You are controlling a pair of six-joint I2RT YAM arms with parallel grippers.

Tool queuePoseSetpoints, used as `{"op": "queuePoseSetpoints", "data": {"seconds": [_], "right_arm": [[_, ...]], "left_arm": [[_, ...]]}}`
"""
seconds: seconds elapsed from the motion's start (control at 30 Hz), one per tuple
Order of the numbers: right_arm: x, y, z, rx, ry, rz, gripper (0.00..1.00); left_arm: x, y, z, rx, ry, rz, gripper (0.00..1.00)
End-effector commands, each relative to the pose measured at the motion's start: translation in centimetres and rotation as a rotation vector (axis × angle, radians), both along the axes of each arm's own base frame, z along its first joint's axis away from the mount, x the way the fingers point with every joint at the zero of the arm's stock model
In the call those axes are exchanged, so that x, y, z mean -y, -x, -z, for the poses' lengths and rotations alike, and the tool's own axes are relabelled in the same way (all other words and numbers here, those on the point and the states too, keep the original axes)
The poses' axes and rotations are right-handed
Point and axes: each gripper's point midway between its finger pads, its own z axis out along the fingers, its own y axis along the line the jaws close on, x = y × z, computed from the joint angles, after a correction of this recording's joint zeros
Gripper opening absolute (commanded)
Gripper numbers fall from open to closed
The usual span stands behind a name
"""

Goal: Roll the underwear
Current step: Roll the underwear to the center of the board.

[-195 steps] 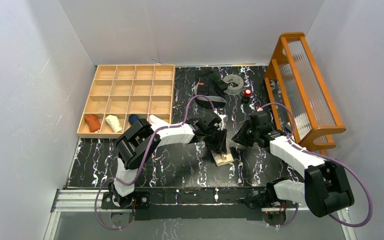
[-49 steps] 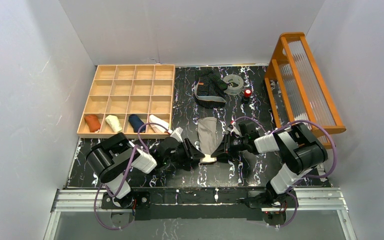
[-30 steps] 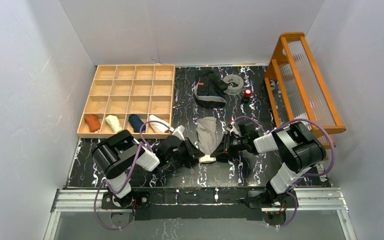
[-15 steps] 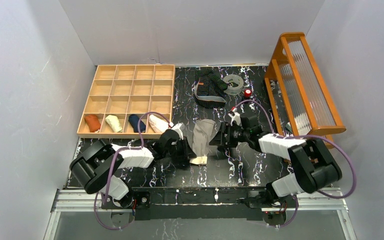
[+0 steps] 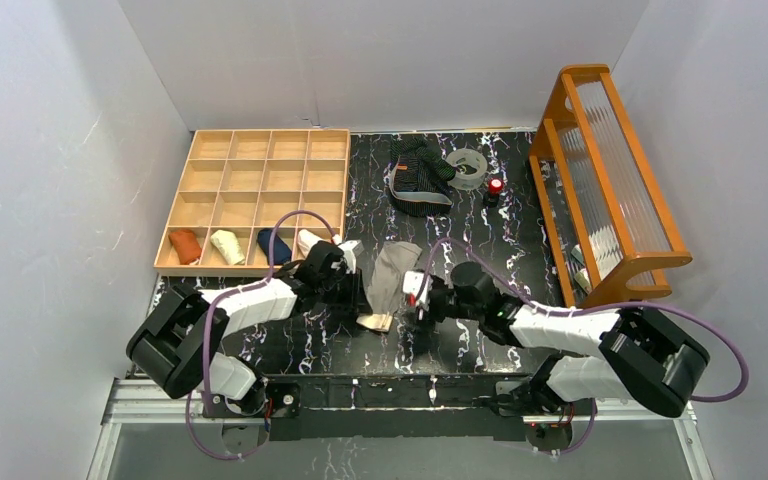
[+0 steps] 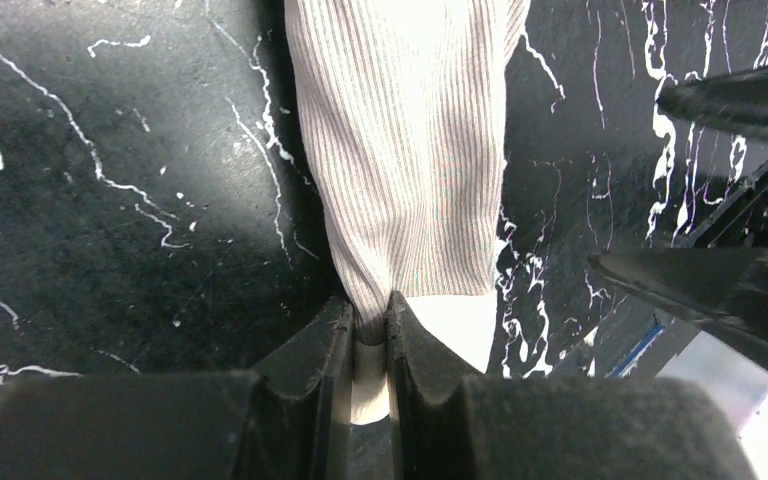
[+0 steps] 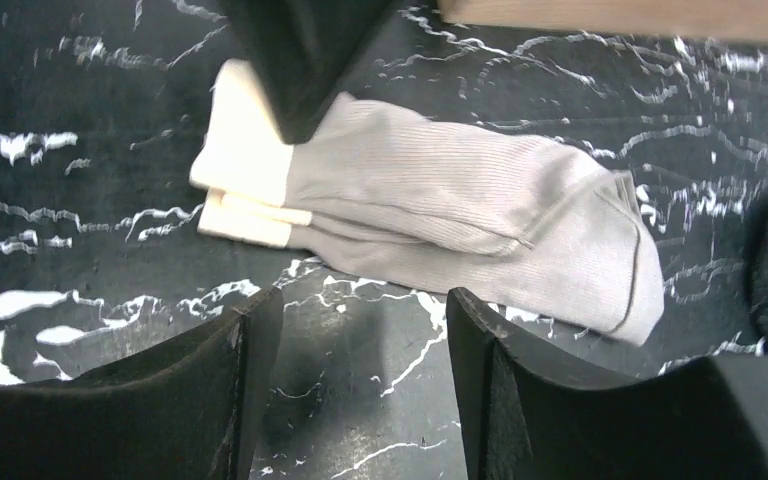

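- Bench (image 5: 365, 165): black marble-look top w/ white veins, pale walls on three sides.
- Rack (image 5: 610, 170): orange wood, stands along the bench's right edge, ribbed clear panel on its slanted face.
- Tray (image 5: 270, 132): wooden grid of compartments at the far-left corner. The near row holds four rolled bundles (image 5: 227, 247) (rust, cream, dark blue, white), one per compartment.
- Right arm (image 5: 560, 328): lies low, stretched left toward bench centre.
- Left arm (image 5: 260, 300): also low, reaching right toward centre w/ a purple cable looping over it. The two wrists face each other across the cloth.
- Beige-grey underwear (image 5: 390, 270): on the bench approx mid, btwn the two wrists. Folded into a long narrow strip running far-to-near, ribbed knit, cream band at the near end.
- Black striped underwear (image 5: 418, 175): far side of the bench, well apart from the beige one. Lies crumpled w/ grey waistband showing, just left of the tape ring.
- Left fingers (image 6: 310, 360): nearly closed, pinching the beige-grey underwear where ribbed cloth meets cream band.
- Right fingers (image 7: 230, 400): spread wide, holding nothing, low over the bench just beside the strip's long edge. Can't tell if the tips touch the bench.
- Tape ring (image 5: 467, 165): clear, flat on the bench.
- Red-topped object (image 5: 495, 186): small, upright, just beside the ring on its near-right.
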Motion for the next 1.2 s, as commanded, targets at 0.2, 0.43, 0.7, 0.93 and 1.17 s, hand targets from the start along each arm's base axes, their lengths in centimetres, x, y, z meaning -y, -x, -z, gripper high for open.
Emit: {"op": "queuePoseSetpoints", "data": {"seconds": [0.2,0.43,0.7,0.93,1.17], "right_arm": [[-3.3,2.4,1.9,0.551,0.220,-0.353,0.68],[-5.1,2.7,2.4,0.725,0.244,-0.383,0.69],[-5.5,3.5,3.5,0.704,0.255,-0.436,0.56],[-6.4,4.1,4.0,0.680,0.239,-0.480,0.53],[-6.9,4.3,4.0,0.681,0.225,-0.494,0.50]], "left_arm": [[-1.0,0.9,0.4,-0.081,0.017,0.119,0.00],[-1.5,1.0,0.8,-0.123,-0.001,0.132,0.00],[-1.6,0.2,0.3,-0.120,0.005,0.130,0.00],[-1.5,0.1,0.5,-0.134,0.012,0.131,0.00],[-1.4,0.2,0.7,-0.144,0.016,0.130,0.00]]}}
